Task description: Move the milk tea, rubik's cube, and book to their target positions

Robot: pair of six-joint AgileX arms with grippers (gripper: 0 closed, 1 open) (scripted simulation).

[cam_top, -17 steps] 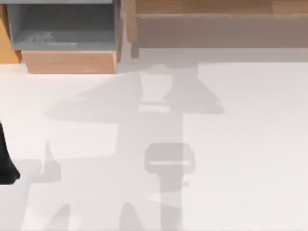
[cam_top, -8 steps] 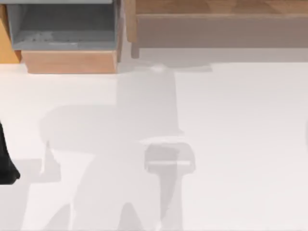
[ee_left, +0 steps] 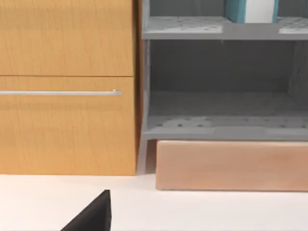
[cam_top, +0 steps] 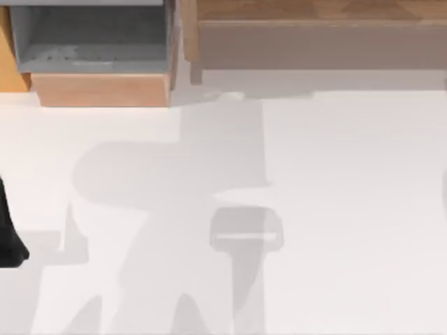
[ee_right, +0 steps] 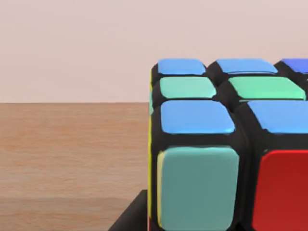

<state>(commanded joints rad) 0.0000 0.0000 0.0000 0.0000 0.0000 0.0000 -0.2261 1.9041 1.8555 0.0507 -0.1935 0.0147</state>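
White table top (cam_top: 335, 209) spreads out below you in the top view, with soft grey shadows lying across it. At the far edge you see a grey open shelf box on a pale wooden block (cam_top: 98, 89) on the left, and a long brown wooden shelf (cam_top: 314, 42) beside it on the right. A bit of the black left arm (cam_top: 8, 237) sits parked at the table's left edge. In the left wrist view you look at an orange wooden cabinet door with a thin silver handle (ee_left: 62, 93), and next to it the grey shelves (ee_left: 221, 127), with a teal and white thing (ee_left: 251, 9) standing on the upper shelf; you cannot tell what it is. A black finger (ee_left: 94, 214) of the left gripper pokes in, but you cannot tell if it is apart or together. In the right wrist view the small puzzle cube with a black frame (ee_right: 226, 144) is very close to the camera, over a brown wooden surface (ee_right: 72, 159). You see blue, green, teal, red and a bit of yellow stickers. A black gripper part (ee_right: 132, 214) sits just under the cube, so it looks held, but you cannot tell for sure. Move the right arm slowly and keep the cube level until it is over its spot.
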